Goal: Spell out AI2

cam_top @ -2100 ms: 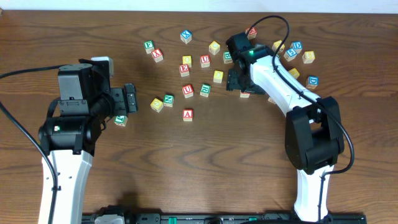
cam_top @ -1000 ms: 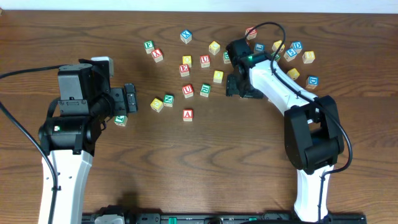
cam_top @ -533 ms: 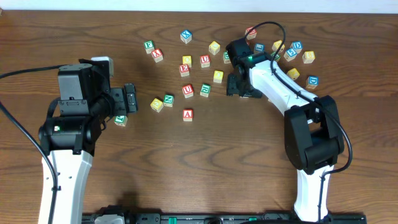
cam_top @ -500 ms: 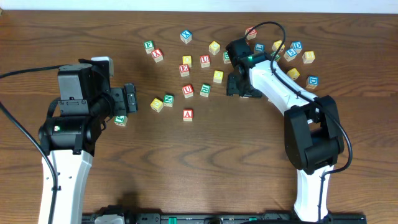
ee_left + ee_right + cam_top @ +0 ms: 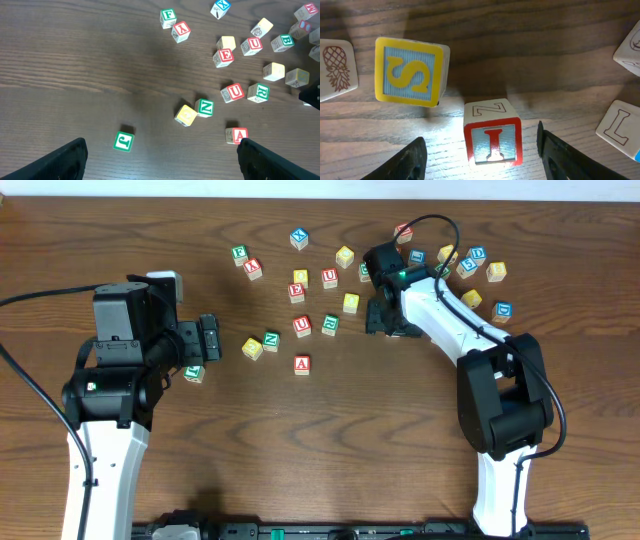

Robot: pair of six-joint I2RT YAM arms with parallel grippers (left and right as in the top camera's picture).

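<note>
Left side: my left fingers (image 5: 65, 160) are standing wide apart, gripping nothing, above the table (image 5: 300, 460). A green J cube (image 5: 123, 141) is lying on the wood just ahead of them, untouched.

Centre: the A cube (image 5: 302, 364) is resting flat on the table with its red letter facing up. It is sitting apart from the others at the near edge of the scatter. The N cube (image 5: 204, 107) is lying near it on the left, and the U cube (image 5: 233, 92) and R cube (image 5: 258, 92) are lying just beyond it.

Right side: my right fingers (image 5: 560, 155) are standing apart, one on each side of the I cube (image 5: 492, 140). Bare wood is showing in both gaps, so neither finger is touching it. The I cube is sitting on the table with its red letter upright toward the wrist camera. A yellow S cube (image 5: 410, 72) is lying just beyond it.

Far right: the blue-printed cubes (image 5: 477, 253) are showing too small for me to tell which one is bearing the 2.
</note>
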